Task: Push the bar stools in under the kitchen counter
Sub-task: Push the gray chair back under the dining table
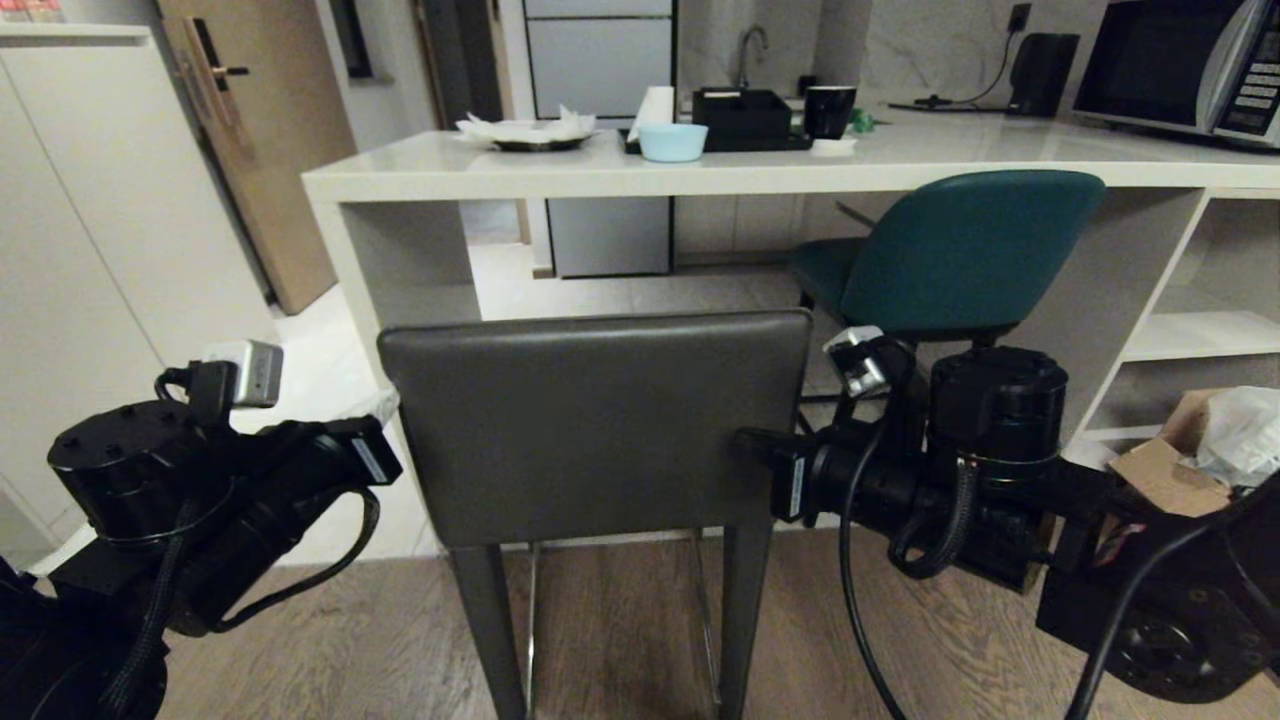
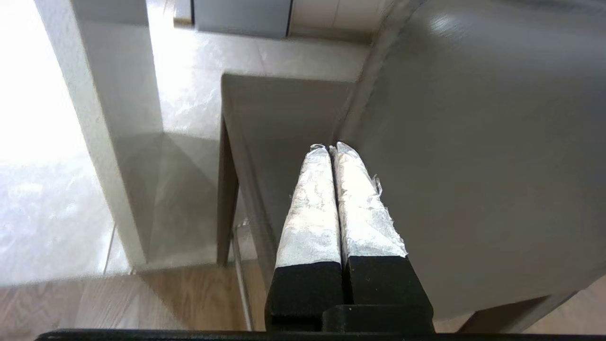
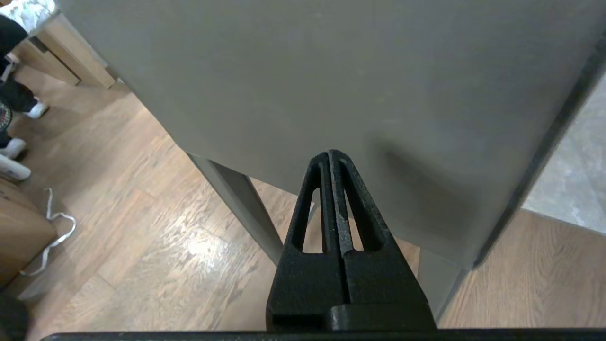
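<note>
Fingers pressed together on my left gripper [image 2: 333, 150] and right gripper [image 3: 330, 155], flanking the grey stool's back [image 1: 595, 425] before the counter [image 1: 620, 178].

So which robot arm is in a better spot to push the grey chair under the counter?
Probably the right. Its jaws are shut and the right gripper points squarely at the flat back of the dark grey leather bar stool. The left gripper, also shut, sits at the back's side edge, so it could slip off.

Wood floor [image 1: 620, 640], pale tiles beyond [image 1: 620, 290]; wooden door [image 1: 265, 130], microwave [image 1: 1185, 65].
</note>
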{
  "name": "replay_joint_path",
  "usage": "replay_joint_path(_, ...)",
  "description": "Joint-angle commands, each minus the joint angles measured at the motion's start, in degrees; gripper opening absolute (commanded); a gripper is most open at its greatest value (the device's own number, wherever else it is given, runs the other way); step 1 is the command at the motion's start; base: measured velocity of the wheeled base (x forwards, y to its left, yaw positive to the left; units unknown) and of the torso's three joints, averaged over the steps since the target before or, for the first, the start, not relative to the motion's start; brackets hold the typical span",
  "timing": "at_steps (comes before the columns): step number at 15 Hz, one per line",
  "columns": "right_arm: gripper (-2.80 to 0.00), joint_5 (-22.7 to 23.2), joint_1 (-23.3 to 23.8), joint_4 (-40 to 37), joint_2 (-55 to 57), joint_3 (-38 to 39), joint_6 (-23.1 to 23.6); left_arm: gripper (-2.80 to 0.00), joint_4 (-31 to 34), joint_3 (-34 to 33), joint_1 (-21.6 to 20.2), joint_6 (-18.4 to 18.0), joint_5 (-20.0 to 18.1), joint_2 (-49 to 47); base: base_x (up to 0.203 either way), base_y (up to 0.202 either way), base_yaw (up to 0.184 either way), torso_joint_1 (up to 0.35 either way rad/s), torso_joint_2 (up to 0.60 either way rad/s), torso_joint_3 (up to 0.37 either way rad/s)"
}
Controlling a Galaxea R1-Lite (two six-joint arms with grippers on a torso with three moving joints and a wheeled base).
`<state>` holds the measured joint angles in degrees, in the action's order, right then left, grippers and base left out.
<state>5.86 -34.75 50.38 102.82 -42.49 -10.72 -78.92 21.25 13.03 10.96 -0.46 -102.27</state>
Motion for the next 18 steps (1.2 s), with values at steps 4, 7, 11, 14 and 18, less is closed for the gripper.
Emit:
replay_joint_path(4,-2.8,0.0,0.5,0.9,-4.9,5.4,-0.1,-2.8,-0.3,-7.1,0.0,0.2,-0.2,6.7,0.0,0.0,0.0,0.0,0.0,0.0)
replay_joint_path(7,-2.8,0.0,1.3,0.9,-9.2,9.7,-0.1,-2.8,-0.3,-9.9,-1.8,0.2,-0.8,8.8,0.0,0.0,0.0,0.0,0.0,0.0)
replay_joint_path(11,-2.8,0.0,3.7,0.6,-13.6,12.6,1.1,-2.8,-0.3,-6.7,-4.7,0.2,-4.3,7.5,0.0,0.0,0.0,0.0,0.0,0.0)
replay_joint_path(14,-2.8,0.0,7.1,0.3,-15.0,12.5,4.6,-2.8,0.1,-3.3,-4.8,-0.2,-4.2,6.5,0.0,0.0,0.0,0.0,0.0,0.0)
replay_joint_path(18,-2.8,0.5,9.9,0.6,-13.0,11.9,5.4,-2.8,-0.3,-2.9,-4.7,-1.2,-4.0,4.1,0.0,0.0,0.0,0.0,0.0,0.0)
